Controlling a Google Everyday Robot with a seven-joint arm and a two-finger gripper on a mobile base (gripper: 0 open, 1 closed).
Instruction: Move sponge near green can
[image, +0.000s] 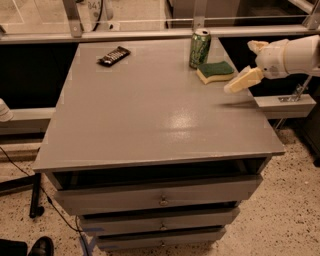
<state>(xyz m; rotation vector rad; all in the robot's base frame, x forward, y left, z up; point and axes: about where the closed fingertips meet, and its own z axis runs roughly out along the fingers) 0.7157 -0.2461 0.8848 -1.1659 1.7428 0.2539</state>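
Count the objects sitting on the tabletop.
3: dark wrapper back left, green can back right, sponge beside the can. Nothing seems hidden. The end effector hovers open right of the sponge.

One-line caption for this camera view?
Sponge lies on the table beside the green can; the open gripper hovers close by, empty.
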